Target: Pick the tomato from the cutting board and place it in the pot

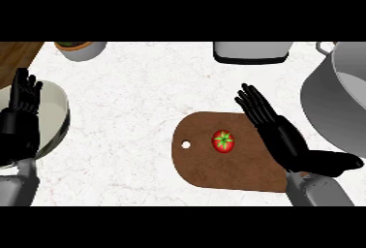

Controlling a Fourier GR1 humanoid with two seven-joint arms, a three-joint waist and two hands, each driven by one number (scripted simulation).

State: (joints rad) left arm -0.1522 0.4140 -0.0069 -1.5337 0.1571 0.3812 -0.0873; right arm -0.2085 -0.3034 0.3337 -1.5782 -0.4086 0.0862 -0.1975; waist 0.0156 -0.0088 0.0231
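So, tomato (223, 141) sits approx. mid cutting board (214, 169), stem up, nothing touching it. Our right hand (279, 133) hovers over the board's right edge, just beside the tomato. Its fingers are straight & together and the thumb is splayed away from the board, so it's open, gripping nothing. We read that as a pre-grasp pose, not yet lined up: the tomato is on the side away from the thumb, so the hand must still turn before it can grasp; palm direction we can't tell.

Pot (318, 104) stands just off the board's upper-right corner, so the carry looks short. Its tall wall prob. means lift first, then swing over.

Our left hand (20, 109) rests well left of the board over a pale bowl (55, 118), fingers up & relaxed, holding nothing; likely parked clear of the work. Beyond the board's far side are a white container (251, 52) & a small planter (81, 49), well apart from it.

Grasp not yet begun.
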